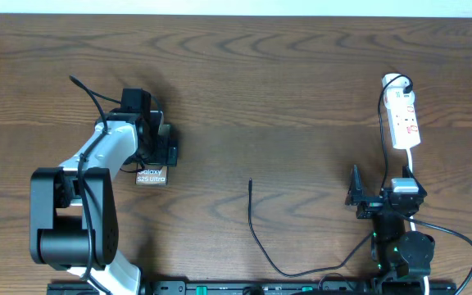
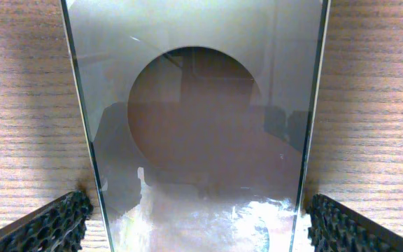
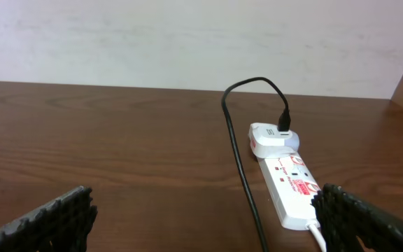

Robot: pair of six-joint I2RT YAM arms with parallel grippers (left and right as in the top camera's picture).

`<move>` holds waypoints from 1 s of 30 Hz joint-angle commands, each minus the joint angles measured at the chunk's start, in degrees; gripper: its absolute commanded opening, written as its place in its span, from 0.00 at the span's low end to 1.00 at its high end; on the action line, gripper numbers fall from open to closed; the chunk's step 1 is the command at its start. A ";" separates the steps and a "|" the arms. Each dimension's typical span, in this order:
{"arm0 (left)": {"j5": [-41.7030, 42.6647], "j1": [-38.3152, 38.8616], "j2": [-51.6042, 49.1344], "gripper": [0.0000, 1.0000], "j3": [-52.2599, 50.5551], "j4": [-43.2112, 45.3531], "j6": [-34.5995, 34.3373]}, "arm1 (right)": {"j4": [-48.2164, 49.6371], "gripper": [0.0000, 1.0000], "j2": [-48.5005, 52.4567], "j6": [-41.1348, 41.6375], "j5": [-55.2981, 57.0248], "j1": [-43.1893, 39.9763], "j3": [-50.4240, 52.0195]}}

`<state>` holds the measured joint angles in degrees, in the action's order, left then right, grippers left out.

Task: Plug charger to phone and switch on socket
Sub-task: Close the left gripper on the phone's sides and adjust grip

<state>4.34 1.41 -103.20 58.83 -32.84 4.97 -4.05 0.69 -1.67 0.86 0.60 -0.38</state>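
The phone (image 1: 151, 174) lies flat on the wooden table at the left, its white "Galaxy S25 Ultra" lettering showing. My left gripper (image 1: 156, 156) is open and straddles it. In the left wrist view the glossy phone (image 2: 201, 105) with its round ring mark fills the space between the two fingers of the left gripper (image 2: 198, 227). The charger cable (image 1: 260, 242) lies loose mid-table, its slim tip (image 1: 250, 184) pointing away. The socket (image 1: 404, 119) lies at the far right. My right gripper (image 1: 381, 195) is open and empty just short of it; its own view shows the right gripper (image 3: 201, 217) facing the socket (image 3: 289, 178).
A white adapter (image 3: 271, 136) is plugged into the socket's far end, with the black cable (image 3: 240, 161) running from it toward me. A white cord (image 1: 412, 168) leaves the strip's near end. The arm bases stand along the front edge.
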 commanded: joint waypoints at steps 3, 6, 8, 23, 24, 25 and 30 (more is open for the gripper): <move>-0.52 0.07 -0.98 0.98 -0.50 -0.26 0.81 | -0.26 0.99 -0.31 0.76 0.07 -0.28 0.02; -0.52 0.07 -0.98 0.98 -0.50 -0.26 0.81 | -0.26 0.99 -0.31 0.76 0.07 -0.28 0.02; -0.50 0.07 -0.98 0.98 -0.50 -0.26 0.79 | -0.26 0.99 -0.31 0.76 0.07 -0.28 0.02; -0.50 0.07 -0.98 0.91 -0.50 -0.26 0.79 | -0.24 0.99 -0.31 0.76 0.07 -0.28 0.02; -0.50 0.07 -0.98 0.89 -0.50 -0.26 0.81 | -0.24 0.99 -0.31 0.76 0.07 -0.28 0.02; -0.50 0.07 -0.98 0.89 -0.50 -0.26 0.79 | -0.26 0.99 -0.31 0.76 0.07 -0.28 0.02; -0.50 0.07 -0.98 0.87 -0.50 -0.26 0.79 | -0.24 0.99 -0.31 0.76 0.07 -0.28 0.02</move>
<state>4.32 1.41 -103.20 58.83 -32.88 4.99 -4.05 0.69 -1.67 0.86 0.60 -0.38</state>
